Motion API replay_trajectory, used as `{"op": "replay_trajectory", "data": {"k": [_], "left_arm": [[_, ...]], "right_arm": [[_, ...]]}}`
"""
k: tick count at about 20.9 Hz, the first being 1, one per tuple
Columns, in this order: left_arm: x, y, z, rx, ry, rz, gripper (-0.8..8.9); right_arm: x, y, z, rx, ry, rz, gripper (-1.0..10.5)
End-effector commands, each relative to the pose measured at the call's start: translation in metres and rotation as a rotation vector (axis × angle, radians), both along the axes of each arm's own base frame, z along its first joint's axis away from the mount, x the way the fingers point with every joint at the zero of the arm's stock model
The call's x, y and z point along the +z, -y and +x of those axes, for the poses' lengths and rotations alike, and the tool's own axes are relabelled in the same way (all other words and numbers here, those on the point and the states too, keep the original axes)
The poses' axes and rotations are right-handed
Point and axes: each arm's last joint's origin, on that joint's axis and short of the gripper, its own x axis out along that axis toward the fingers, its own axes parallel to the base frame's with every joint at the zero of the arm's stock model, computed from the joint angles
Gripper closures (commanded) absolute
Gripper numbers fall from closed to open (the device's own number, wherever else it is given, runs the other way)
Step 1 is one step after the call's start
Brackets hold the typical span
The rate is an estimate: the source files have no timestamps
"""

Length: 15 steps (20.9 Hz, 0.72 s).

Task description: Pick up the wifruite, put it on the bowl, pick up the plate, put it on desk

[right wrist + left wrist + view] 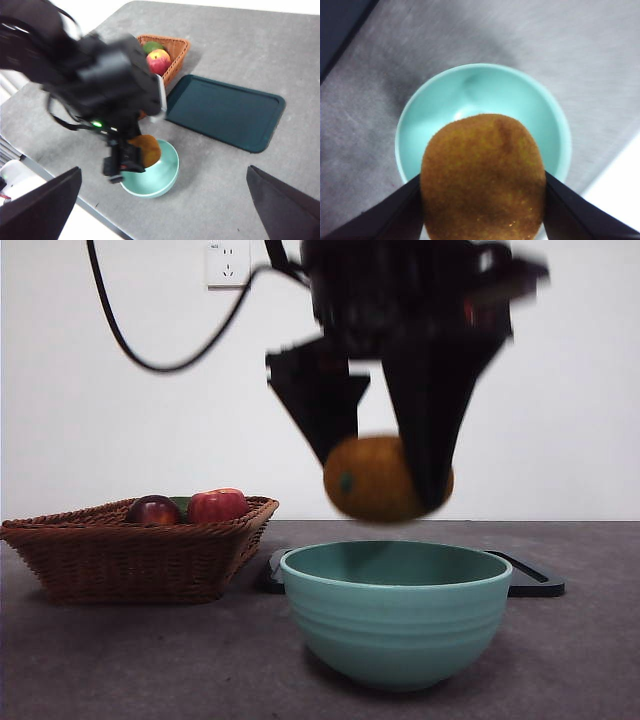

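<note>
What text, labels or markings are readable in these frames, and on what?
Nothing is legible.
Wall socket: a small dark mark at its top left corner, too small to read.
Wifruite, bowl, basket, dark tray: no print visible.
Left gripper, shut on the wifruite above the bowl: a green light on the arm in the right wrist view, no lettering.

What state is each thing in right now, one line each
wifruite: held in the air above the bowl
bowl: upright on the desk, empty
left gripper: shut on the wifruite
right gripper: open, holding nothing
basket: upright, fruit inside
tray: flat on the desk, bare
</note>
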Motion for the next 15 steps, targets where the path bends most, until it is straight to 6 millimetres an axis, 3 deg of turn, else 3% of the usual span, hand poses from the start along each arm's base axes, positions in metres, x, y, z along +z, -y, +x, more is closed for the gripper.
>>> {"op": "replay_trajectory", "data": {"k": [1, 9, 15], "left_arm": [[-0.015, 0.013, 0.001, -0.011, -0.009, 0.028, 5.79], [-0.056, 0.026, 0.007, -0.037, -0.050, 0.104, 5.79], [-0.063, 0.029, 0.006, -0.049, -0.055, 0.114, 5.79]], "right_arm": [[0.005, 0.001, -0.004, 0.006, 0.023, 0.015, 3.5], [0.005, 0.001, -0.004, 0.012, 0.035, 0.002, 3.5], [0.005, 0.001, -0.004, 0.014, 0.037, 0.000, 3.6]]}}
